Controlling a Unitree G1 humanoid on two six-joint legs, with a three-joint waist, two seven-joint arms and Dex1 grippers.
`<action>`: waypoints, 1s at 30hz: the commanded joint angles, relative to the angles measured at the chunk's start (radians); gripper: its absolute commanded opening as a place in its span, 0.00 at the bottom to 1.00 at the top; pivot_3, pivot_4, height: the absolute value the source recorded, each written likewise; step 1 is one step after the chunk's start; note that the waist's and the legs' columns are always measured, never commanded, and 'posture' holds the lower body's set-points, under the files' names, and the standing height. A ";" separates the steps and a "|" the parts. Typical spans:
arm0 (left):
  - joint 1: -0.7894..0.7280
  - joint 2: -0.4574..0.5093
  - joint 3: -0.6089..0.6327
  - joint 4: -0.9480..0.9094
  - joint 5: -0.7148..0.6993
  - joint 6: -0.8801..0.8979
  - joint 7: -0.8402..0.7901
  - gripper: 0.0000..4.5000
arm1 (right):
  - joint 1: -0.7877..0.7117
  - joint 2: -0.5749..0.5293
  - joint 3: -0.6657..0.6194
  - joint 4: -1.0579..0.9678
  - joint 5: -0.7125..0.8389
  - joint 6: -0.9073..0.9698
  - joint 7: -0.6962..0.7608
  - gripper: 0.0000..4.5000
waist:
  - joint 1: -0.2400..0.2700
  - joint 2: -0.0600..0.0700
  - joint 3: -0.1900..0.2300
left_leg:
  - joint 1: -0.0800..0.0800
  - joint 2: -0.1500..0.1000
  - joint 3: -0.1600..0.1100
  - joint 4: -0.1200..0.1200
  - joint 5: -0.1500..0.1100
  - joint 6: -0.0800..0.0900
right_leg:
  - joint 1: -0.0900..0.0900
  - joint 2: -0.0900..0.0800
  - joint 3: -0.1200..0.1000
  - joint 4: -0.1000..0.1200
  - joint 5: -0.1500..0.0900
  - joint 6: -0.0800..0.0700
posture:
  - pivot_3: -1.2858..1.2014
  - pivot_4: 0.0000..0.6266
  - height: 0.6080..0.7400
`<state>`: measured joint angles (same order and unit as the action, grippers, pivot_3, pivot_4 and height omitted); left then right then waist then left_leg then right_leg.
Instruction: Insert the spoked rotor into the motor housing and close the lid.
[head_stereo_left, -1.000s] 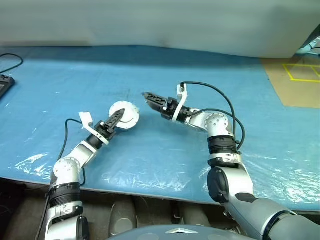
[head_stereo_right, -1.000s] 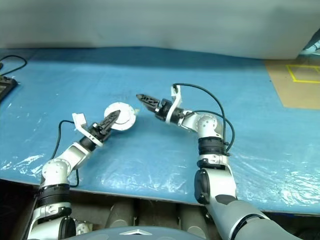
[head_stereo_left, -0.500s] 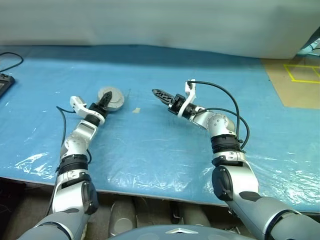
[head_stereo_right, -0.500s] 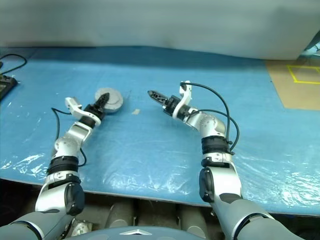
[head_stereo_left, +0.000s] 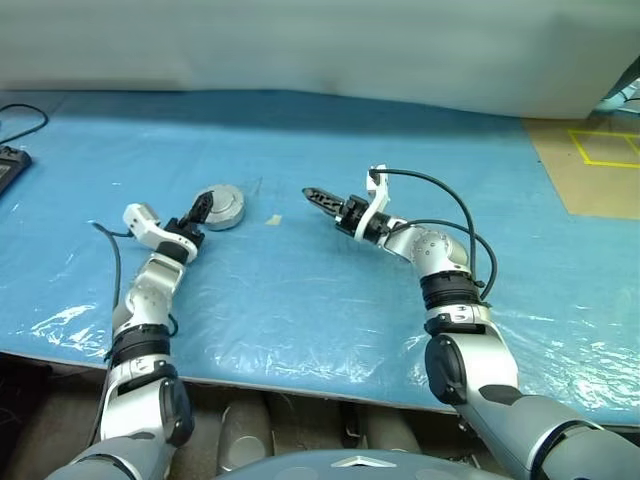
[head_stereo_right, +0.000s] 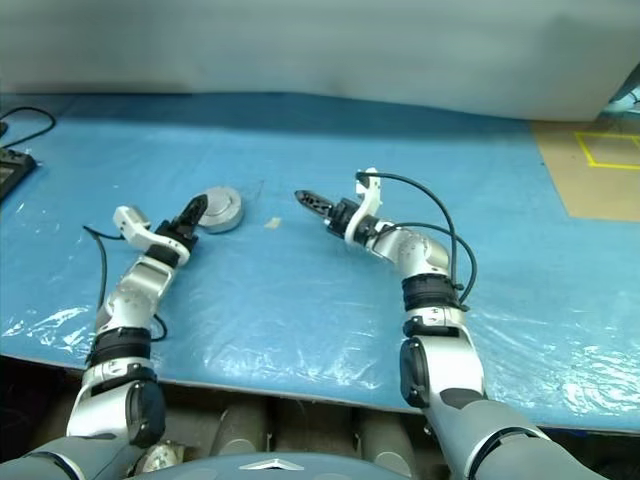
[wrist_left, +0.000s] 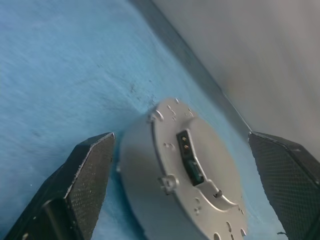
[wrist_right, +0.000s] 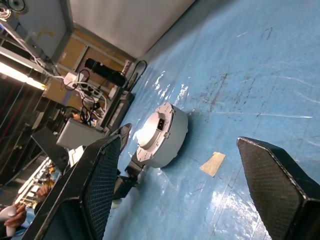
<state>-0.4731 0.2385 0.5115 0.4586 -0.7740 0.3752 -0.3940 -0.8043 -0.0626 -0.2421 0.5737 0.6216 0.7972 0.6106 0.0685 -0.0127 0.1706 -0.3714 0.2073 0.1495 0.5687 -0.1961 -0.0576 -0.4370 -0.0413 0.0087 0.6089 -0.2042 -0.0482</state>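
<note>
Inside closed motor housing (wrist_left: 185, 175) rotor hidden, lid (wrist_left: 197, 165) covering

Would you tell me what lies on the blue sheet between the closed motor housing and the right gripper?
A small tan scrap lies on the blue sheet between the motor housing and the right gripper; otherwise bare, as the left eye view shows.

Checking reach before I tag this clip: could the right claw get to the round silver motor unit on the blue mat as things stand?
Probably yes. The right claw stands open, aimed at the motor unit, with bare mat and a small tan scrap between them. The open left claw already flanks the unit's other side, so they might crowd.
</note>
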 joint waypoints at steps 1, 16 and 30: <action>0.057 0.038 -0.011 -0.117 0.034 -0.048 -0.057 0.99 | -0.019 -0.004 -0.008 -0.013 -0.026 -0.101 -0.010 0.87 | 0.000 0.000 0.000 | 0.000 0.000 0.000 0.000 0.000 0.000 | 0.000 0.000 0.000 0.000 0.000 0.000 | 0.52 0.24 1.00; 0.120 0.133 -0.385 -0.348 0.275 -0.212 -0.446 0.99 | 0.173 -0.315 0.171 -0.068 -0.351 -0.790 0.327 0.87 | 0.002 0.000 0.000 | -0.001 0.000 0.001 0.005 0.001 0.002 | 0.004 -0.005 -0.006 0.001 0.000 -0.001 | 0.52 0.24 1.00; -0.040 0.128 -0.484 -0.099 0.422 -0.401 -0.570 0.99 | 0.331 -0.422 0.218 -0.187 -0.334 -0.866 0.539 0.87 | -0.001 0.000 0.000 | 0.000 0.000 0.001 0.007 0.002 0.011 | 0.005 -0.005 -0.004 0.002 -0.001 -0.001 | 0.52 0.24 1.00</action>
<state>-0.4929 0.3595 0.0222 0.3566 -0.3599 0.0098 -0.9520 -0.4794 -0.4739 -0.0258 0.4182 0.2647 -0.0755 1.1294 0.0678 -0.0124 0.1706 -0.3714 0.2074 0.1507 0.5757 -0.1938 -0.0466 -0.4318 -0.0462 0.0043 0.6108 -0.2048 -0.0488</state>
